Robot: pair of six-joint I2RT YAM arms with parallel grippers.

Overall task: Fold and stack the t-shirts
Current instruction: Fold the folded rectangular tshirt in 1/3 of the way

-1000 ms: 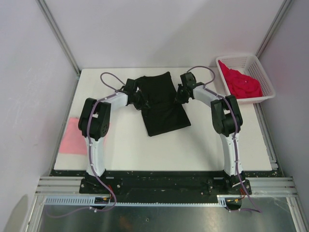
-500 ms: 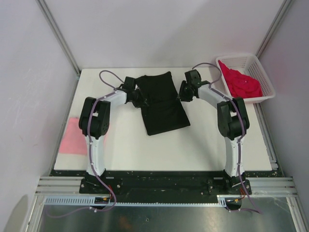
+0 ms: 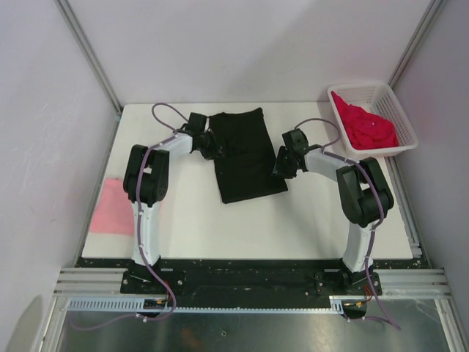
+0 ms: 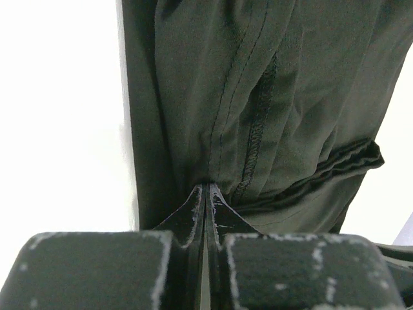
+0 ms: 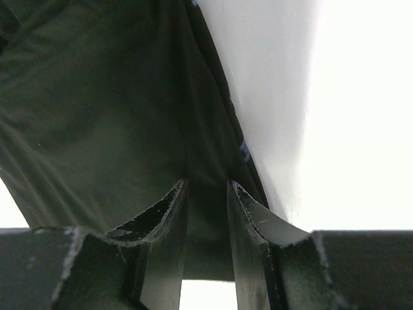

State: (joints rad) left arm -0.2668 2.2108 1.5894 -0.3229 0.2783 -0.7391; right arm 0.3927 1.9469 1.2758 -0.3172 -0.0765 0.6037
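My right gripper [image 3: 279, 166] has released and slid nearer along the right edge of the black t-shirt [image 3: 245, 158], mid-table [image 3: 190, 227], jaws now apart. The left gripper [image 3: 208, 148] stays pinched on its left edge. I judge 1 regrasp comes next.

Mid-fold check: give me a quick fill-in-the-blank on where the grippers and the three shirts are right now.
1. The left gripper is ___ on the black t-shirt.
2. The red t-shirt lies in the white ___.
3. The right gripper has its jaws ___, fingers apart.
4. The pink t-shirt lies at the table's ___ edge.

Missing words: shut; basket; open; left.
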